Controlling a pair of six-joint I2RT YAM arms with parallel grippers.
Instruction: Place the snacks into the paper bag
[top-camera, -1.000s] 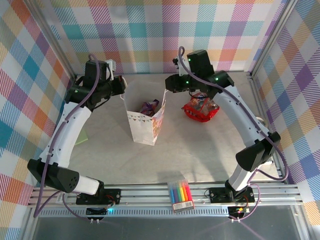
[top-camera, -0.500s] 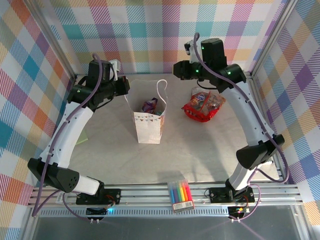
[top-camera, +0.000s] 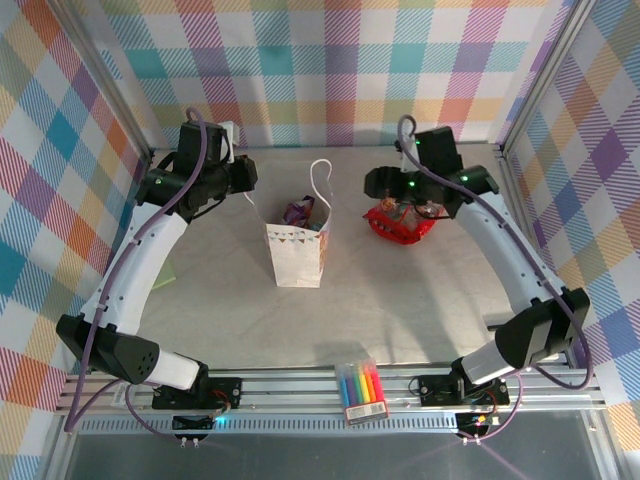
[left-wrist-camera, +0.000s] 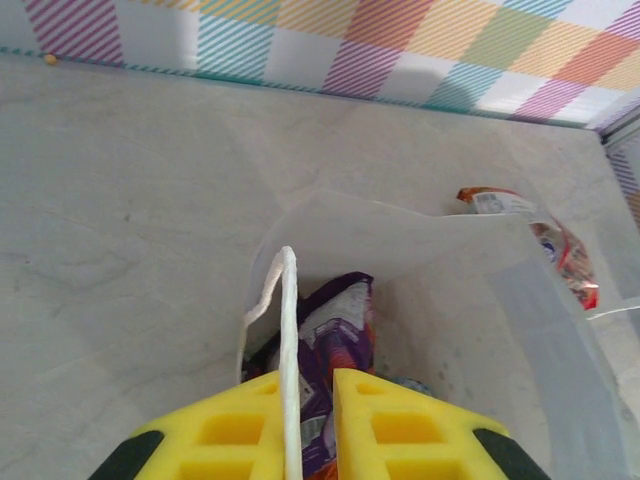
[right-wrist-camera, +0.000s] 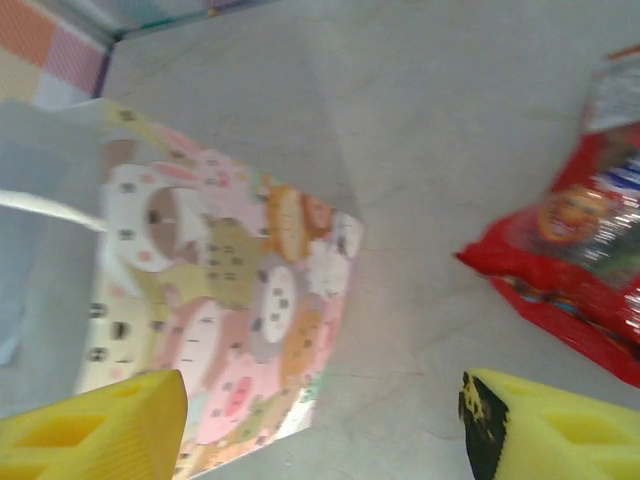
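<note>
The paper bag (top-camera: 297, 255) stands upright mid-table, printed with pastel animals (right-wrist-camera: 230, 300). A purple snack (top-camera: 298, 210) lies inside it, also seen past my left fingers (left-wrist-camera: 335, 320). My left gripper (top-camera: 246, 180) hovers at the bag's left rim. Its jaws (left-wrist-camera: 308, 378) stand slightly apart, with the white cord handle (left-wrist-camera: 288, 330) loose between them. My right gripper (top-camera: 378, 185) is wide open (right-wrist-camera: 320, 420) over bare table between the bag and the red snack (top-camera: 392, 225). That red snack (right-wrist-camera: 570, 260) lies right of the bag, partly under my right arm.
A pack of rainbow marker pens (top-camera: 360, 388) lies on the near rail. A pale green sheet (top-camera: 165, 272) shows under my left arm. Checked walls close in the back and both sides. The bag's right handle (top-camera: 320, 180) stands free.
My right gripper let go of the bag's right handle, opened wide and swung right towards the red snack. The bag settled upright. My left jaws eased apart around the left handle.
</note>
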